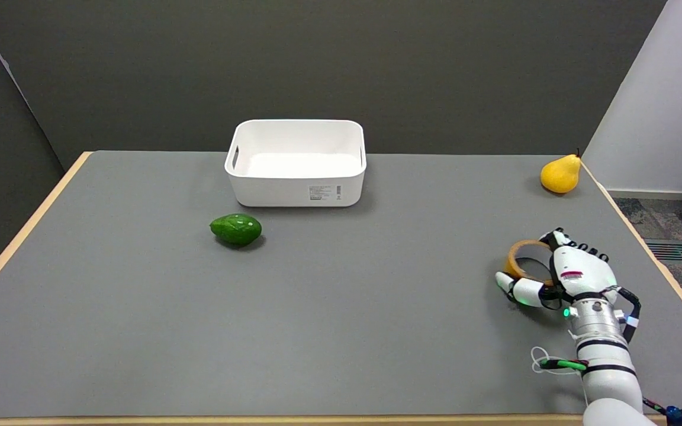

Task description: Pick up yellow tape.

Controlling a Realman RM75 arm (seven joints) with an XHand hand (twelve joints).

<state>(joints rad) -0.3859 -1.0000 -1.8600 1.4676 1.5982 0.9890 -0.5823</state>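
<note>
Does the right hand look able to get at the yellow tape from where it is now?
Probably yes. The right hand is already at the yellow tape, fingers curled at its far rim and the thumb by its near side, with nothing between them. Whether it grips yet is unclear.

one tape [521, 255], one avocado [235, 229], one pear [560, 172], one bin [297, 163]

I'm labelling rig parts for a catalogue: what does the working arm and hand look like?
The right hand is white with black joints and a small red-and-white label on its back. A green light glows at the silver wrist. The white arm has black rings, a green band and thin white cable.
</note>
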